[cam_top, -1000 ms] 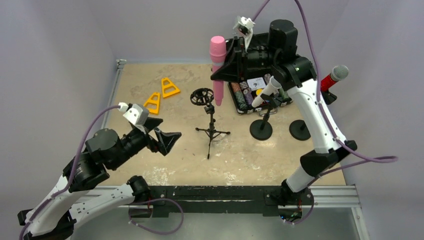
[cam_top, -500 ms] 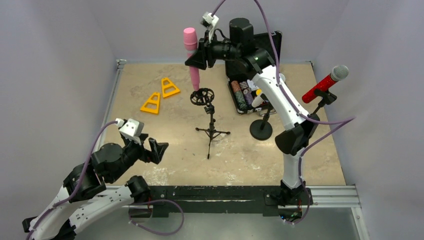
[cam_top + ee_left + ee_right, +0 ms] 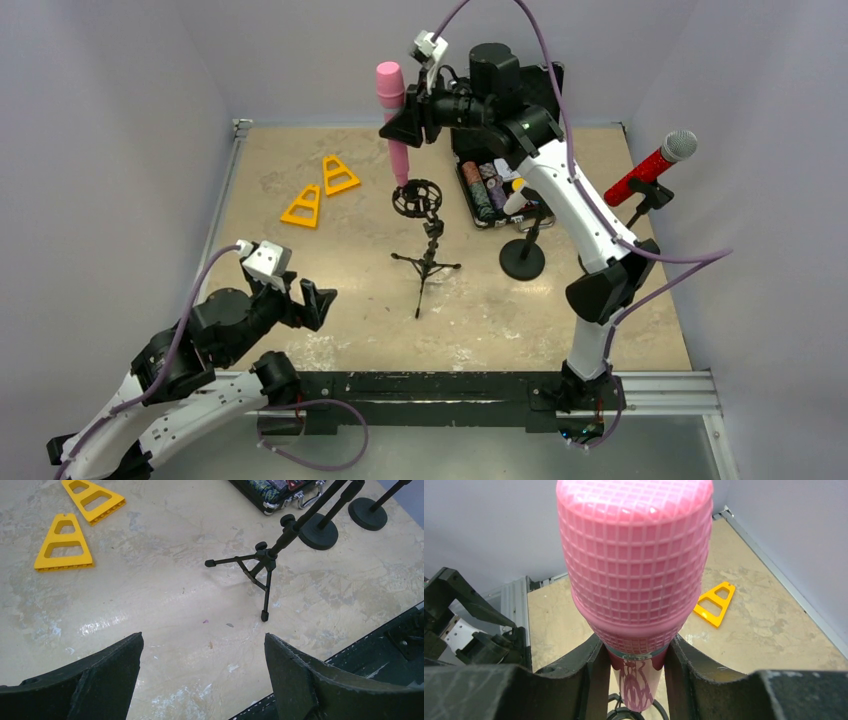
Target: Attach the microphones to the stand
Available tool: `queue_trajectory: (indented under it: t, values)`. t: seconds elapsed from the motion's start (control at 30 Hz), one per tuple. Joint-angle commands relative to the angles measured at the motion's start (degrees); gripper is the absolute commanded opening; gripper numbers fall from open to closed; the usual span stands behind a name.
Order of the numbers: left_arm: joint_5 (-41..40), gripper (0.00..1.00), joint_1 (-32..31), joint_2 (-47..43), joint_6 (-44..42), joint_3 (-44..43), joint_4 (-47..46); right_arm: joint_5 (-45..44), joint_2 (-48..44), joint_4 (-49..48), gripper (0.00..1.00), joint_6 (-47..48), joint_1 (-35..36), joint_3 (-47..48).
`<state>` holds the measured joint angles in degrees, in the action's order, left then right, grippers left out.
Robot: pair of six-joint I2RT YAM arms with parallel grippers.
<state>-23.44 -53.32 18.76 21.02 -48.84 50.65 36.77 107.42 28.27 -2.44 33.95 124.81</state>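
Note:
My right gripper (image 3: 401, 125) is shut on the pink microphone (image 3: 398, 150) just under its head and holds it upright, head up. Its tail hangs right above the left rim of the black ring mount (image 3: 417, 198) on the tripod stand (image 3: 427, 262). The right wrist view shows the pink microphone (image 3: 636, 565) between my right gripper's (image 3: 636, 655) jaws, with the ring mount (image 3: 621, 712) below. The red microphone (image 3: 650, 168) sits on a stand at the right. The white microphone (image 3: 519, 198) sits on a round-base stand (image 3: 522, 262). My left gripper (image 3: 303, 300) is open and empty, low at the near left (image 3: 202, 640).
Two yellow triangular pieces (image 3: 320, 190) lie at the far left. An open black case (image 3: 490, 190) with small items lies behind the stands. The left wrist view shows the tripod (image 3: 265, 562), two round bases (image 3: 318, 537) and the table's front rail (image 3: 400, 635).
My right arm has shifted the pink microphone left and down toward the ring mount. The ring mount has swung slightly right. My left arm has moved down.

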Motion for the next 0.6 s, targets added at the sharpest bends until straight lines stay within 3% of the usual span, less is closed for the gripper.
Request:
queue_trajectory:
  t: [0.0, 0.57]
  values:
    - [-0.01, 0.94, 0.15, -1.13, 0.40, 0.87, -1.27, 1.00, -3.46, -1.63, 0.02, 0.20, 0.05, 1.81]
    - [-0.29, 0.94, 0.15, -1.73, 0.69, 0.85, -0.41, 3.18, -0.37, -2.18, 0.02, -0.55, 0.14, 1.35]
